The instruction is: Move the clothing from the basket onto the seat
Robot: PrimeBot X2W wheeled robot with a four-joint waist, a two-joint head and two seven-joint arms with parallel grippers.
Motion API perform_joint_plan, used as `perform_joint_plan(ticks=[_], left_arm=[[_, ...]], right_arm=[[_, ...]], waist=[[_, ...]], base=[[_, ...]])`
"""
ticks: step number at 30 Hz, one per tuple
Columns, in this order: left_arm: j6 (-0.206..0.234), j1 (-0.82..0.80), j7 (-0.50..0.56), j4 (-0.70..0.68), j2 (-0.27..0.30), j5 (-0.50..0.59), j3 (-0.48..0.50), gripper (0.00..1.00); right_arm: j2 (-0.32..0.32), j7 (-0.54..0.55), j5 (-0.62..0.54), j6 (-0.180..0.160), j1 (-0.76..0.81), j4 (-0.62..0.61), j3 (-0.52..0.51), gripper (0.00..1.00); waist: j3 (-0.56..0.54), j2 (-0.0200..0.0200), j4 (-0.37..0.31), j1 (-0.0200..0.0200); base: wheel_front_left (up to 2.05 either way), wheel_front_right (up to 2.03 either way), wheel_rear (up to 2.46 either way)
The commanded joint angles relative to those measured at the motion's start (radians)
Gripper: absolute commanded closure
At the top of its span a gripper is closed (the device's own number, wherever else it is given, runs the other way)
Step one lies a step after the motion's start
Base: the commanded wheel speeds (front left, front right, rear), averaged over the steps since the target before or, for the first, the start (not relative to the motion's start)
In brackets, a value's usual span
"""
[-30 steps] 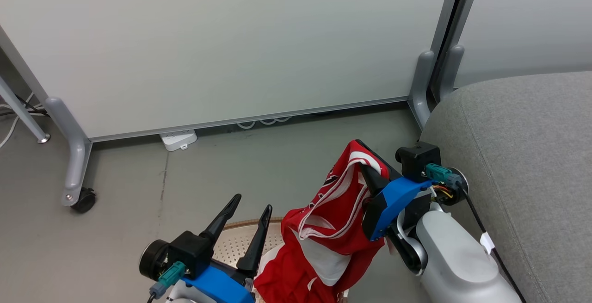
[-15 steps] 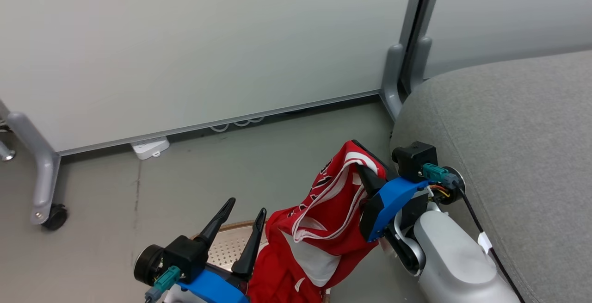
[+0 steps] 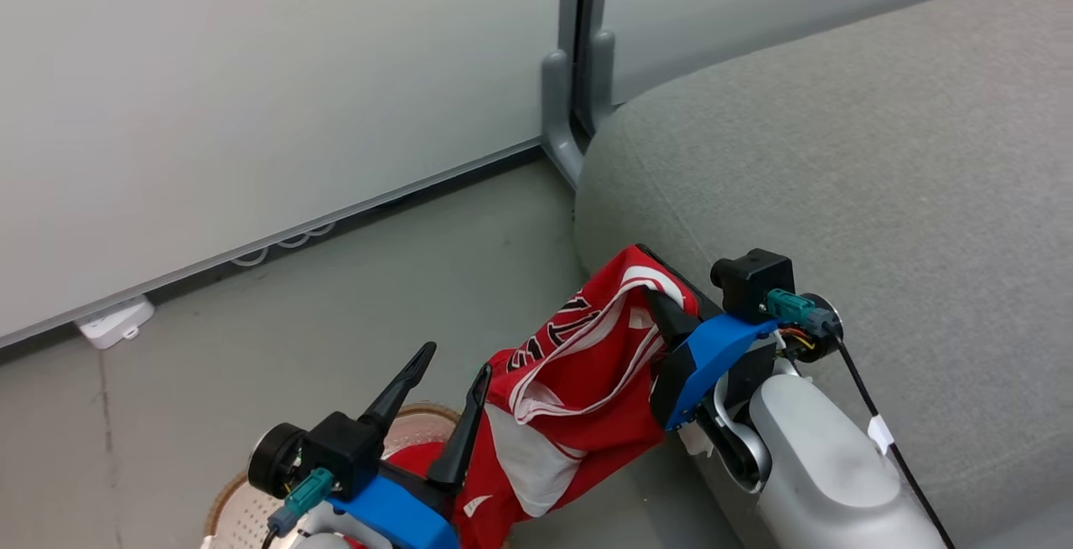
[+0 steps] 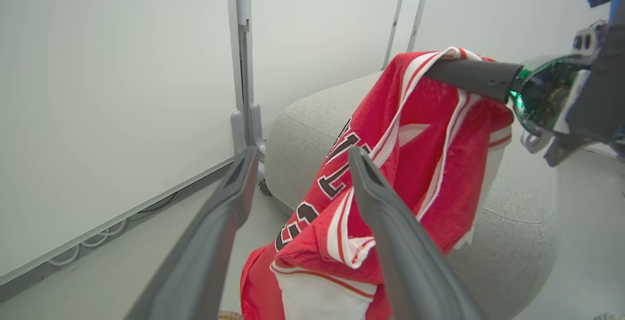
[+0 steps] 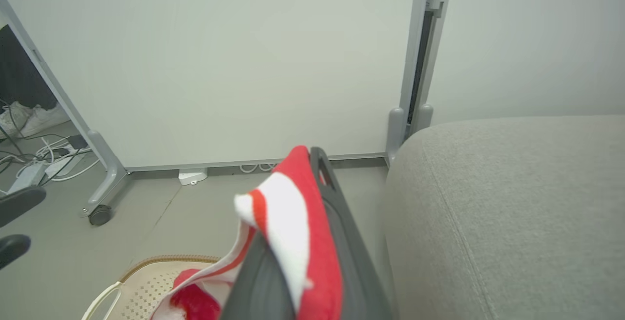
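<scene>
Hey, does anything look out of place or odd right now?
Nothing damaged or spilled. The red jersey hangs bunched from the shut right gripper, beside the sofa, its lower end trailing toward the basket. The left gripper is open and empty.

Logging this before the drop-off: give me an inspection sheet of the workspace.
Surface: grey floor; light grey sofa on the right.
Job's things: red jersey hangs from the right gripper beside the sofa, not yet on it; basket below holds red fabric.
Clutter: white power strip by the partition.
Grippers: left gripper open, holding nothing; right shut on the jersey.
Cables: white loops under the partition; black cable along the right forearm.
Surroundings: white partition panels, one castor.
</scene>
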Motion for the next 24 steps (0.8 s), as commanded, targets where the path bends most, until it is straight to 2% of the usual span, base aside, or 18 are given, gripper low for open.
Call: perform_joint_plan(ticks=[1, 5, 6, 9, 24], left_arm=[[-0.004, -0.009, -0.003, -0.004, 0.008, -0.003, -0.002, 0.00], [-0.004, -0.015, -0.003, -0.004, 0.013, -0.005, -0.003, 0.00], [-0.004, -0.021, -0.003, -0.004, 0.016, -0.006, -0.008, 0.00], [-0.004, -0.023, -0.003, -0.003, 0.017, -0.006, -0.010, 0.00], [-0.004, -0.031, -0.003, -0.002, 0.025, -0.011, -0.023, 0.00]], right_arm=[[-0.001, -0.005, 0.005, -0.001, -0.011, -0.002, -0.004, 1.00], [0.000, -0.011, 0.006, -0.001, -0.015, 0.001, -0.005, 1.00], [0.000, -0.015, 0.012, -0.001, -0.014, 0.003, -0.008, 1.00], [0.000, -0.017, 0.014, -0.001, -0.012, 0.005, -0.008, 1.00], [0.000, -0.026, 0.006, -0.001, -0.006, 0.018, -0.040, 1.00]], waist=[[0.014, 0.0000, -0.055, 0.0000], [0.020, 0.0000, -0.112, 0.0000], [0.026, 0.0000, -0.156, 0.0000], [0.029, 0.0000, -0.179, 0.0000], [0.036, 0.0000, -0.181, 0.0000]], base=[[0.00, 0.00, 0.00], [0.00, 0.00, 0.00], [0.00, 0.00, 0.00], [0.00, 0.00, 0.00], [0.00, 0.00, 0.00]])
